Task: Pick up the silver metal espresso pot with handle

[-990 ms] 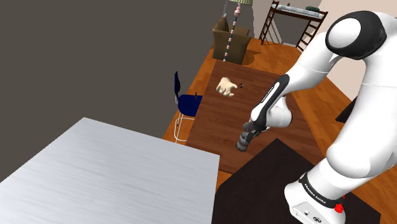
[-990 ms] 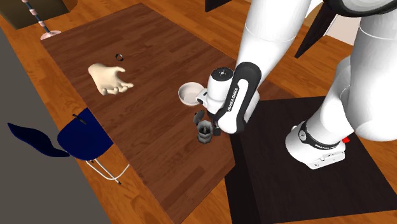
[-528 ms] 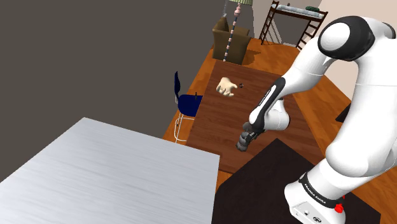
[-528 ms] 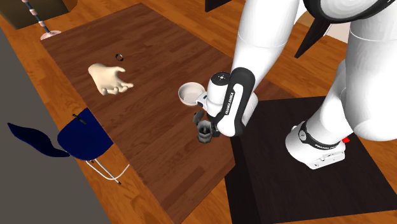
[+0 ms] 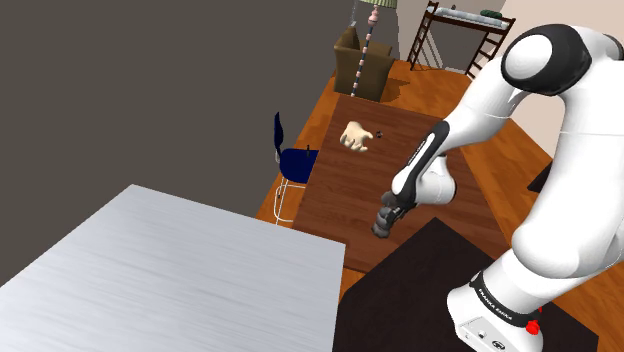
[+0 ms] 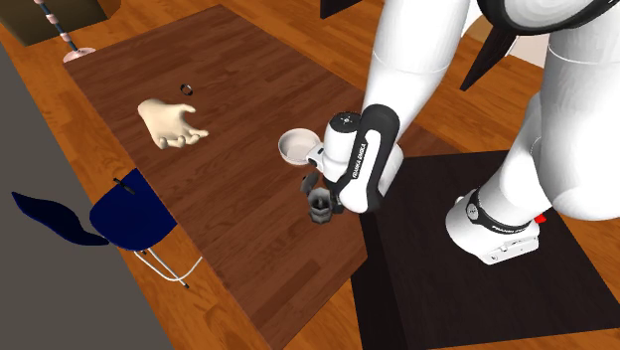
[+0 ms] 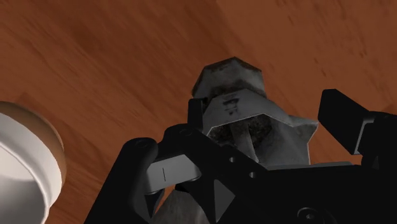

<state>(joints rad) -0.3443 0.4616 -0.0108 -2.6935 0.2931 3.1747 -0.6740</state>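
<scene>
The espresso pot (image 6: 320, 209) is a small dark grey faceted metal pot standing on the brown wooden table (image 6: 238, 89), close to the edge by my stand. In the shoulder view the pot (image 5: 381, 230) sits right under my hand. My black gripper (image 6: 318, 191) comes down on it from above. In the wrist view the pot (image 7: 229, 76) rises between the fingers, its open top showing, and the gripper (image 7: 191, 168) is open around its upper part. The pot's lower body is in view.
A white bowl (image 6: 295, 146) stands just beside the pot, also seen as a bowl (image 7: 19, 165) near the fingers. Farther off lie a beige hand-shaped figure (image 6: 169, 123) and a small ring (image 6: 185, 88). A blue chair (image 6: 119, 209) stands at the table's side. My black stand (image 6: 467, 288) borders the table.
The fingers are still open around the pot's top. The arm settled slightly lower and closer; the pot has not moved.
</scene>
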